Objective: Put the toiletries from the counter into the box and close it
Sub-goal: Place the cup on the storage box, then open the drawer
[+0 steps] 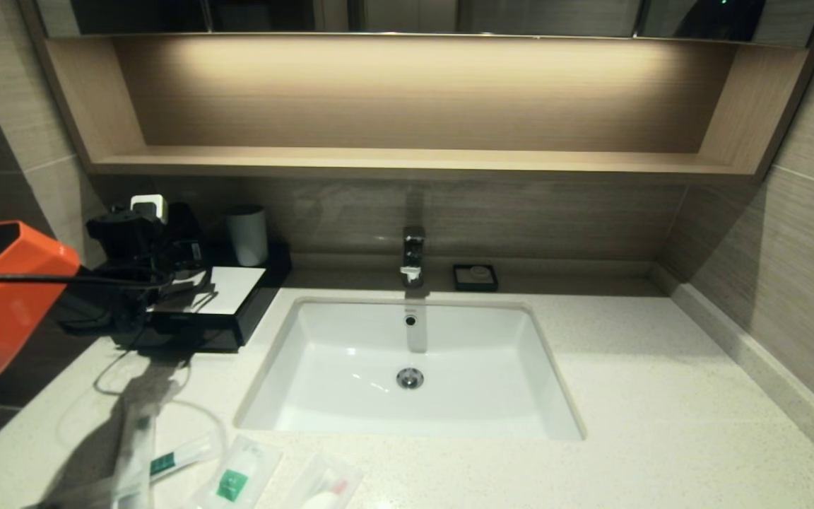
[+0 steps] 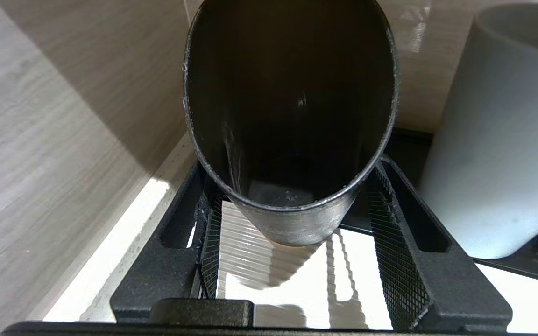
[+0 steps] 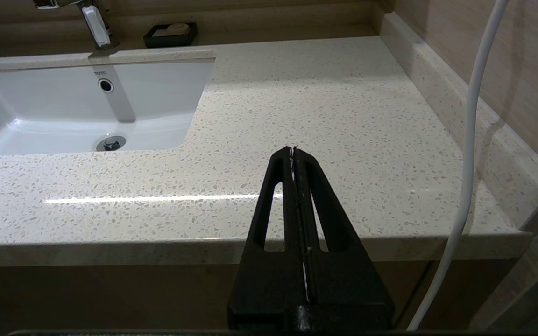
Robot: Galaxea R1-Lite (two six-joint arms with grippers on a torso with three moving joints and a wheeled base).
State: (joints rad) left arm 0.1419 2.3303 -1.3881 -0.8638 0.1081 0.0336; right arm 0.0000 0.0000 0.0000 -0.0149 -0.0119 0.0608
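Toiletries [image 1: 237, 477] on counter [image 1: 661, 396]; sink [image 3: 31, 126] reads TOTO; left end effector [image 2: 292, 219] grips black tumbler [image 2: 292, 116]

Speckled glossy stone counter [image 3: 325, 116], glossy white sink [image 1: 407, 367], matt wood-grain shelf [image 1: 407, 159], seemingly brushed-metal black tumbler [image 2: 292, 116]

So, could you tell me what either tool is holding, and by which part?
The left tool grips the black tumbler by its lower sides; the right tool holds nothing.
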